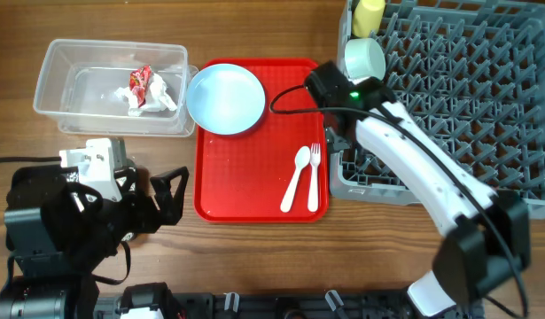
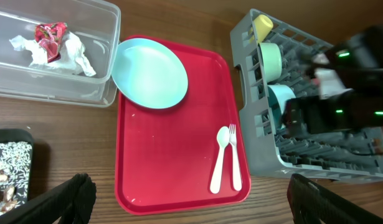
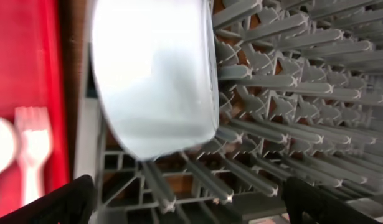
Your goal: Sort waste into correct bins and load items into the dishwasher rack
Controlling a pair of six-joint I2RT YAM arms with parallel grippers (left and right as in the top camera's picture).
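Left fingers (image 2: pixel 65 200) spread wide, empty; right fingers (image 3: pixel 49 203) wide too, pale blue bowl (image 3: pixel 154 74) on edge in rack (image 3: pixel 303 94), upper left.

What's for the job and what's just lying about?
Job: clear plastic tub, red crinkled wrapper, crumpled white napkin, flat black tray, pale blue round plate, white plastic spoon, white plastic fork, yellow cup, pale green bowl, pale blue bowl, grey pegged rack.
Lying about: red rectangular serving tray.

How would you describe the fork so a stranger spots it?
Find the red serving tray mid-table. Two white utensils lie by its edge beside the dishwasher rack. The fork is nearer the rack, with tines, unlike the round-headed spoon.
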